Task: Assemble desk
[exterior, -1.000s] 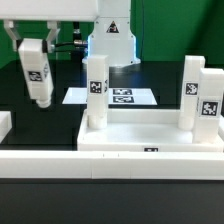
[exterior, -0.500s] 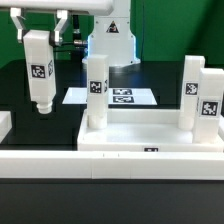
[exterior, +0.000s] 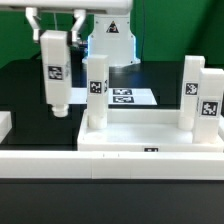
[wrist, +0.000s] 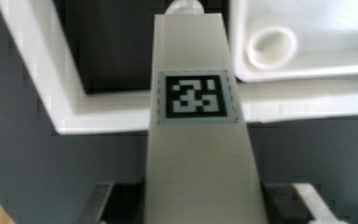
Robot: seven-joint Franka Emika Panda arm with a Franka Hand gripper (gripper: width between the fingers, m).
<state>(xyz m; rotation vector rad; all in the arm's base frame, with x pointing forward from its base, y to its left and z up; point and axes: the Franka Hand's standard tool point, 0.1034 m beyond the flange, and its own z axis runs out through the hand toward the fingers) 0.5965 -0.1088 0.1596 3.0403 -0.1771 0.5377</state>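
We hold a white square-section leg (exterior: 54,72) in the gripper (exterior: 55,22), the fingers clamped on its top end in the upper left of the exterior view, so that the leg hangs upright with its tagged face toward that camera and its lower end clear of the black table (exterior: 30,95). The relation that matters is sideways and down: the desk slab (exterior: 150,135) lies to the lower right of the hanging leg, and the leg's long axis is vertical, matching the three legs already standing in the slab, one (exterior: 96,90) at the far left corner just beside our leg and two (exterior: 201,95) at the right edge of the frame. In the wrist view the leg (wrist: 199,130) runs away from the camera, with a round open socket (wrist: 272,44) in the slab's raised corner (wrist: 318,60) just beside its far tip; we judge this the likely target. The standing left leg is the nearest obstacle to a sideways approach. The marker board (exterior: 115,97) lies flat behind the slab, and a low white rail (exterior: 100,160) crosses the bottom of the frame, both out of the path.
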